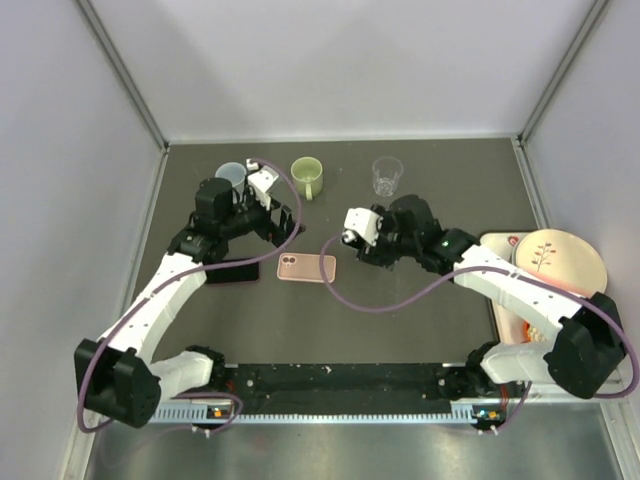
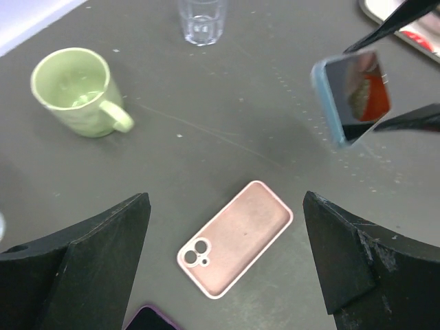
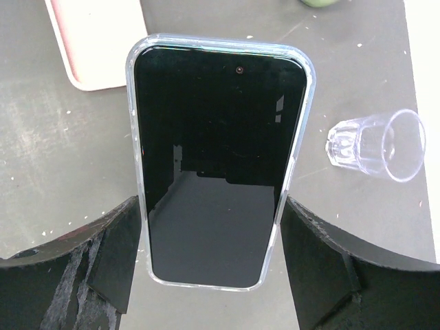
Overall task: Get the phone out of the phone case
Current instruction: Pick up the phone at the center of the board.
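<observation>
1. Dark grey counter (image 1: 420, 340) is sitting inside pale walls. Both arms are reaching in from the near edge toward its middle.
2. Right jaws are standing fairly wide and pressing on the two long edges of the phone (image 3: 220, 165), which is sitting in its clear case (image 3: 206, 284). The screen is facing the wrist camera. The handset is hanging above mid-counter, near the pink case (image 2: 234, 237) but not touching it.
3. Left jaws are gaping fully and gripping nothing, hovering over the pink case. That case is lying open side up, and no phone is sitting inside it. A dark phone with a purple rim (image 1: 232, 272) is lying just to its left.
4. Handling, judged: the phone is looking like a stiff, light slab with slick glass, breakable if dropped. The clear case is probably flexing at its lip. With the long sides taken, the top corners and short edge are offering the free hold for peeling the lip back.
5. Room, judged: open counter is lying below the handset. The green mug (image 1: 307, 177), clear glass (image 1: 387, 175) and blue cup (image 1: 232, 175) are standing by the far wall. The glass is sitting nearest the right wrist, so swinging back is risking a knock. A plate (image 1: 565, 258) is sitting at the right edge, well apart.
</observation>
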Controlling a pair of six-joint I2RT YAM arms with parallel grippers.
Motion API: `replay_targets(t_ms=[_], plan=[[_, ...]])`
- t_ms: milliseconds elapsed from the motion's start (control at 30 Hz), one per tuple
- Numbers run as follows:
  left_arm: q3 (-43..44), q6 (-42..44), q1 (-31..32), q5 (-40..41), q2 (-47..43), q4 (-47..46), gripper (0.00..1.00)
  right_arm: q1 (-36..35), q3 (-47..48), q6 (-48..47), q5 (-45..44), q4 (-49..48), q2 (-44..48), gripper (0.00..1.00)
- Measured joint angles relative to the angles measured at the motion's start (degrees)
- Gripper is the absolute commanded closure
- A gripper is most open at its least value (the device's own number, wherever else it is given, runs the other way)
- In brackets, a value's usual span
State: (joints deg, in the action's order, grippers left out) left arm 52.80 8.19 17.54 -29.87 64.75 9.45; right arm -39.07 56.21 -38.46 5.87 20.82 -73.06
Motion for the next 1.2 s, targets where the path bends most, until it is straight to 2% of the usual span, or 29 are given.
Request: replay_targets(t_ms=[467, 833, 1200], plan=[[1.95, -6.82, 0.0, -13.99, 8.94, 1.01, 0.07, -7.65, -4.87, -7.17, -7.13, -12.11, 1.73, 1.0], [2.34, -12.33, 0.02, -16.44, 10.99, 0.48, 0.09, -13.79, -7.19, -9.57, -12.61, -17.22, 1.66, 1.0], [2.36, -13.92, 0.52, -16.81, 13.66, -0.39, 0.12, -16.48, -7.19, -10.03, -17.22, -21.9, -1.07, 1.0]])
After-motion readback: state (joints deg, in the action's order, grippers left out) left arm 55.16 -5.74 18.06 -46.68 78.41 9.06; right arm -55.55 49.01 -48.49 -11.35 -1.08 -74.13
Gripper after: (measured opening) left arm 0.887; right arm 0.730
